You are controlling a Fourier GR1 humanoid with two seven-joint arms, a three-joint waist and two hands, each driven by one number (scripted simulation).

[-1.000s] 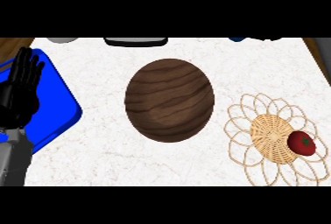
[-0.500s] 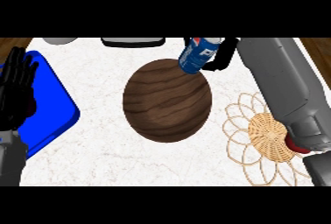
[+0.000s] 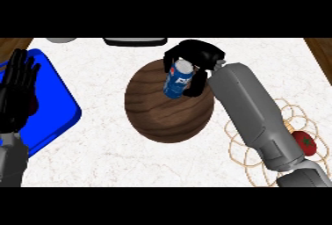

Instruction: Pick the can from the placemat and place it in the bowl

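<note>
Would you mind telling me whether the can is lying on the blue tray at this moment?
No, the can is held in the right hand above the brown bowl, well away from the blue tray.

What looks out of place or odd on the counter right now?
Nothing looks spilled or damaged. The blue can is tilted, but the right hand is curled round it over the brown bowl.

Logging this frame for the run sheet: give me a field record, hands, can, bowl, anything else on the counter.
right hand: fingers curled round the can, over the bowl
can: blue, tilted, held above the bowl's far part
bowl: brown wooden, mid-counter
left hand: open, resting at the left edge over the blue tray
blue tray: left side
placemat: woven, right side, partly behind the forearm
red item: on the placemat
</note>
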